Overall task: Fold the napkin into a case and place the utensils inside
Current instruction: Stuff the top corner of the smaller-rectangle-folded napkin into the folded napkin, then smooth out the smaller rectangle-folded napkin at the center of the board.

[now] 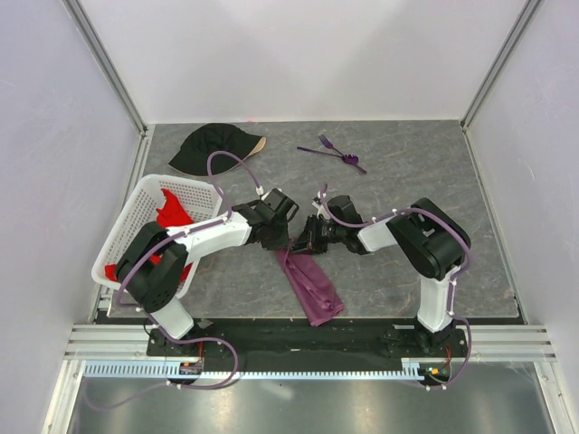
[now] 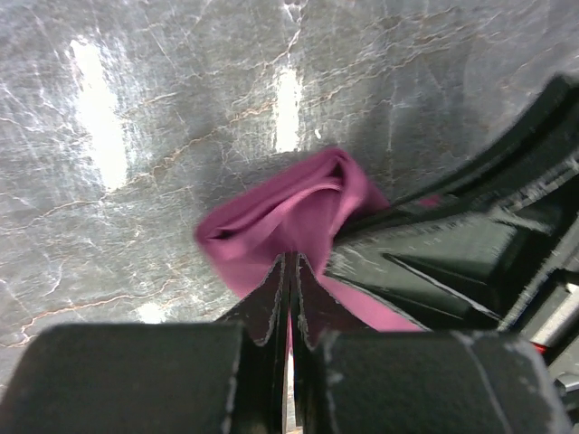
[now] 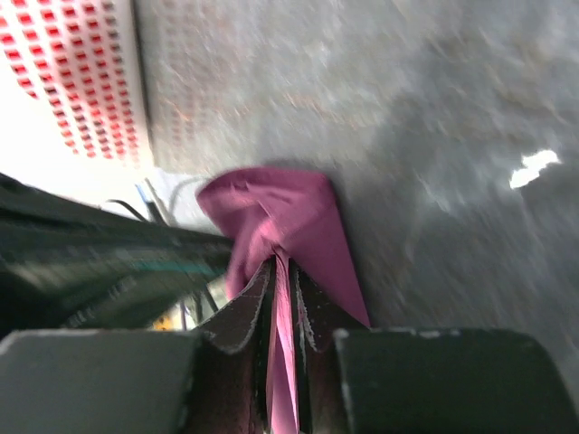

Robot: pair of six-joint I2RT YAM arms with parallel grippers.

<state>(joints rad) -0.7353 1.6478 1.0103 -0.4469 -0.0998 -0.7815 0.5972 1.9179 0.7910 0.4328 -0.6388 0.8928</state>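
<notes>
Left gripper (image 2: 288, 264): my fingers are pressed together on a bunched edge of the napkin (image 2: 282, 215).
Right gripper (image 3: 281, 268): my fingers pinch a fold of the same cloth, which runs down between them.
Napkin position: a long, narrow plum strip on the grey table (image 1: 407, 199), its far end held where my two grippers meet.
Utensils (image 1: 333, 152): purple cutlery lying crossed together, at the far side near the black cap (image 1: 213, 149).
</notes>
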